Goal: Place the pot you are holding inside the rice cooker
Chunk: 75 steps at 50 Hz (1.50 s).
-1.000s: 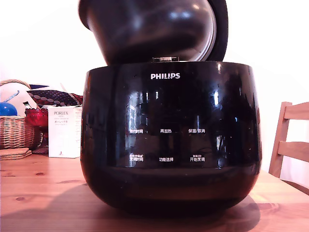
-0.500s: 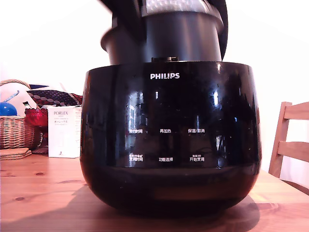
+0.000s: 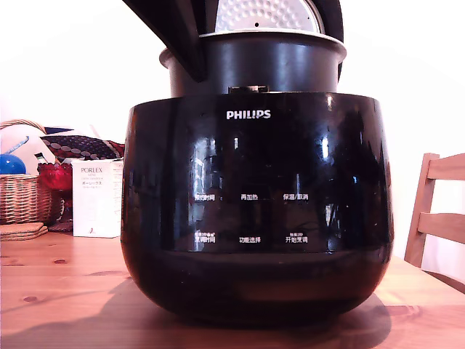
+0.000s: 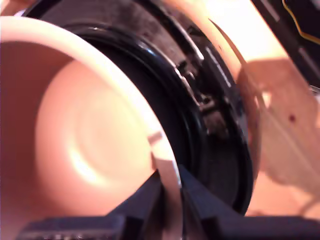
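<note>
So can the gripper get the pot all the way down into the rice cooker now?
Probably yes. The lid is up, the pot sits level, partly inside the rice cooker, and the gripper pinches its rim. Nothing visible blocks the opening.

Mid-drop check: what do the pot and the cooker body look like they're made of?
The pot looks like dark metal with a dull satin outside; its wall takes only soft highlights, and the rim is thin where the gripper clamps it. The rice cooker shell is glossy black, likely plastic or lacquered metal; it gives sharp mirror-like reflections.
</note>
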Each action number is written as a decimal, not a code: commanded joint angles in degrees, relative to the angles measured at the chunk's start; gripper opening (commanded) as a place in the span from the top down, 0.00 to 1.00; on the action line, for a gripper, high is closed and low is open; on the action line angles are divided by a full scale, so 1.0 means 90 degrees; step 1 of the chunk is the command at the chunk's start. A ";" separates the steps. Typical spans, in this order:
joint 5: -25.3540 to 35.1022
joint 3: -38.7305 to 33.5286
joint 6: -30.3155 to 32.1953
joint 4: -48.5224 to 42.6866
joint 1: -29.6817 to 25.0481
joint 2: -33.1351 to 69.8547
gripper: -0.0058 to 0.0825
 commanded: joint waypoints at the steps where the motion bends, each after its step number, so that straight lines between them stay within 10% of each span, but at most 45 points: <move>1: 0.0002 0.0160 0.0095 0.0146 0.0032 -0.0158 0.96; 75: 0.0886 0.0160 -0.0129 -0.0610 0.0243 0.0602 0.96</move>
